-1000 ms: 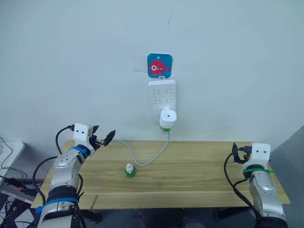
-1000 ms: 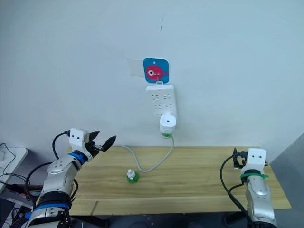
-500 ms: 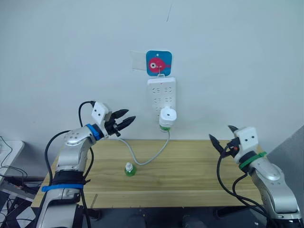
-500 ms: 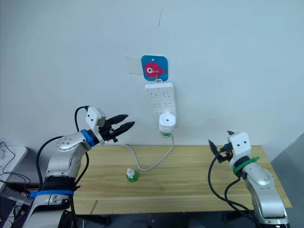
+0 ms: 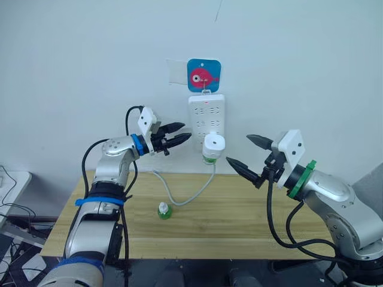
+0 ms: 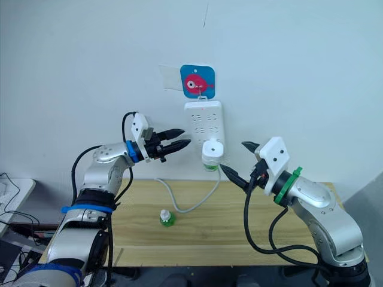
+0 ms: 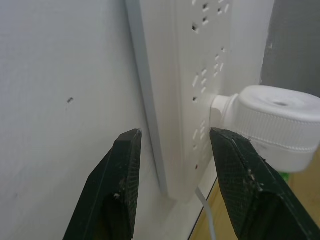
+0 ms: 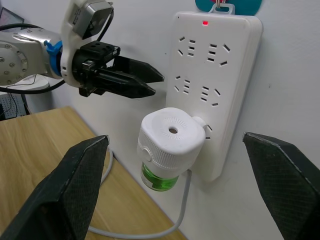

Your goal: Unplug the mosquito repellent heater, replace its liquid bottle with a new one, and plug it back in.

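Against the white wall point(image 5: 72, 72), both arms are now raised from the table point(image 5: 239, 221). The spread right gripper point(image 5: 248, 153) and slightly parted left gripper point(image 5: 178, 134) are flanking the mosquito repellent heater point(image 5: 212, 147), still plugged into the power strip point(image 5: 206, 116); unplugging looks imminent.

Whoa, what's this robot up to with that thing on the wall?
It is reaching for the heater, which is plugged into the power strip on the wall. The left gripper is open beside the strip, and the right gripper is wide open on the heater's other side. Neither touches anything. A spare green bottle stands on the table.
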